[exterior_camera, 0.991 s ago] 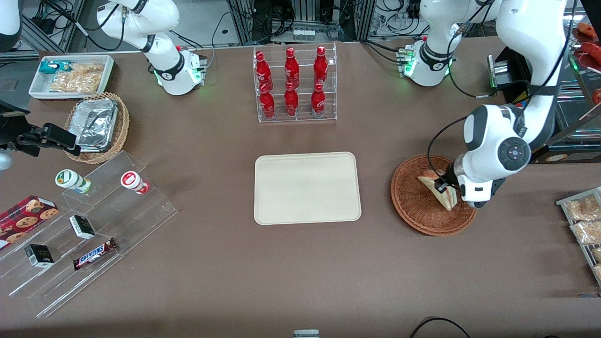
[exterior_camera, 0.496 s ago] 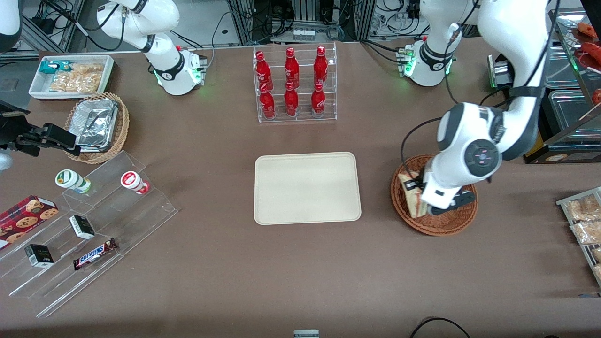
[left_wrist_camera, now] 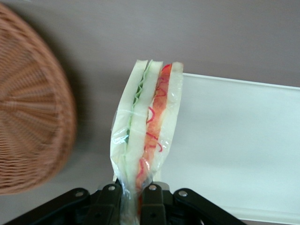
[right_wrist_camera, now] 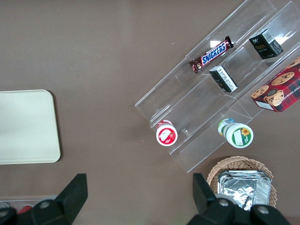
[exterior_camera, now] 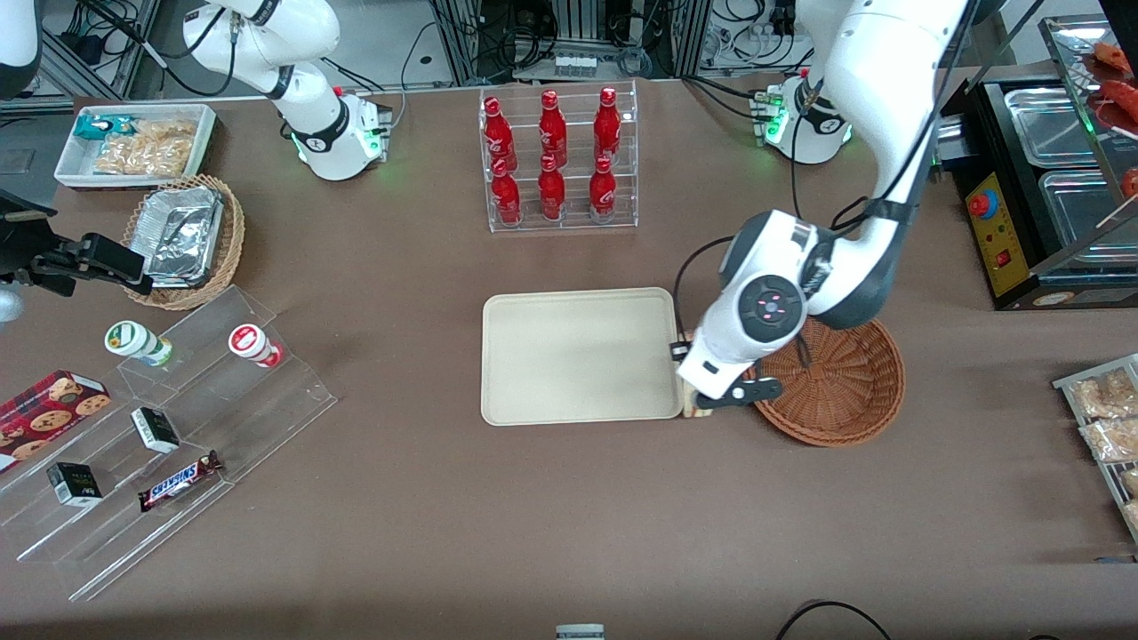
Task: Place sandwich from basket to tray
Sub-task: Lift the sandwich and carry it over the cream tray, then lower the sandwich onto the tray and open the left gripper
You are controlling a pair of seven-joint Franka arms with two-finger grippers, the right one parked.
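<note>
My left gripper [left_wrist_camera: 130, 199] is shut on the sandwich [left_wrist_camera: 149, 126], a wrapped wedge of white bread with red and green filling, which hangs from the fingers [left_wrist_camera: 108, 202]. In the front view the gripper [exterior_camera: 702, 404] is above the table between the basket [exterior_camera: 845, 391] and the tray [exterior_camera: 578, 356], at the tray's edge nearest the basket; only a sliver of the sandwich [exterior_camera: 696, 411] shows under the wrist. The reddish-brown wicker basket [left_wrist_camera: 28, 112] holds nothing. The cream tray [left_wrist_camera: 234, 140] is bare.
A clear rack of red bottles [exterior_camera: 556, 160] stands farther from the front camera than the tray. Toward the parked arm's end lie a tan basket with foil trays [exterior_camera: 182, 236], a white snack bin [exterior_camera: 138, 142] and clear stepped shelves [exterior_camera: 160, 444] with snacks. Snack packets [exterior_camera: 1107, 418] lie toward the working arm's end.
My gripper has lifted the sandwich out of the basket and carried it sideways to the tray's near edge. The basket now holds nothing.
</note>
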